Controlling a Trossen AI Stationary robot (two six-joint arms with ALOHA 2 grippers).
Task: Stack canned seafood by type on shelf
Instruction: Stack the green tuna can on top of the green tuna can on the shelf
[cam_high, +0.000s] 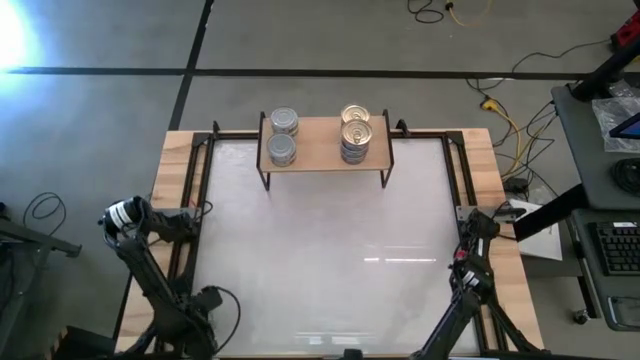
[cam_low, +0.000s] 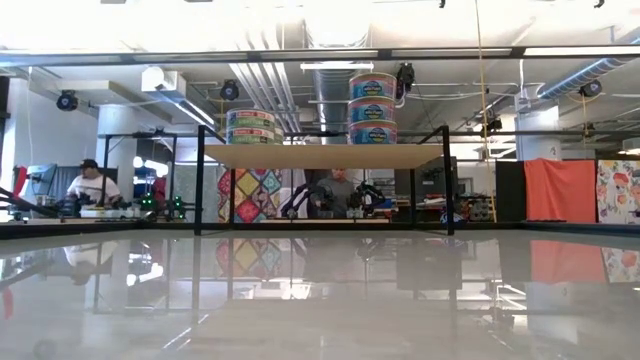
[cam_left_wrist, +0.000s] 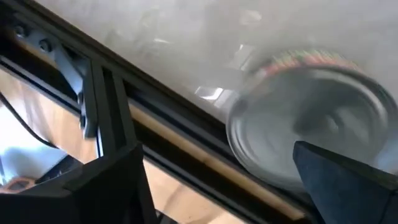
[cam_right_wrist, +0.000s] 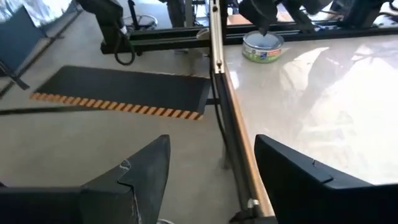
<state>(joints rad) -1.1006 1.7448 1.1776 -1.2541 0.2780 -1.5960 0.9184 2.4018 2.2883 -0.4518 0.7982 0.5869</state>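
Your tabletop (cam_high: 320, 230) carries the shelf (cam_high: 315, 145) at its far edge, silver-topped cans (cam_high: 283, 135) stacked left, gold-topped cans (cam_high: 355, 130) right. Your left pincer (cam_left_wrist: 211, 180) hangs spread over one silver tin (cam_left_wrist: 311, 118); your right pincer (cam_right_wrist: 211, 168) is half spread.

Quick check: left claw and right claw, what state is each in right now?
Left claw: open, over a silver-topped can at the table edge, not gripping it.
Right claw: half open, holding nothing.
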